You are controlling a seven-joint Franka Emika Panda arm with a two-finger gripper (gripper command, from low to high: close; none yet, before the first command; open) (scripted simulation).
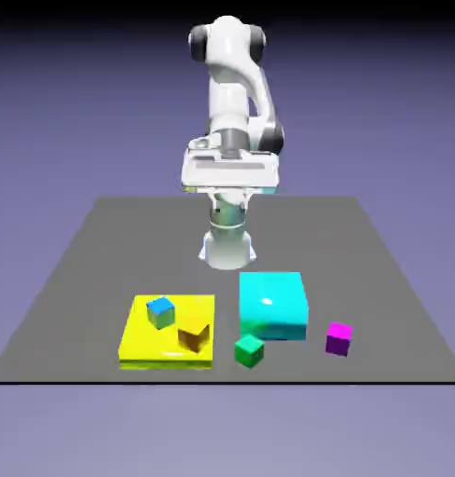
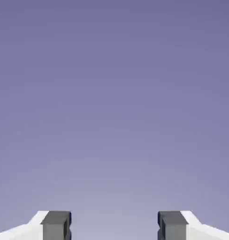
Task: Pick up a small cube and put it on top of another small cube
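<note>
On the desk: white arm above, my jaws spread apart, holding nothing | yellow slab, exterior view's left, blue cube and orange cube on it | cyan block right of it | green cube near | magenta cube far right

Fingertips: cut off by the hand view's bottom edge. Arm base: upper part apparently hidden behind the gripper.
</note>
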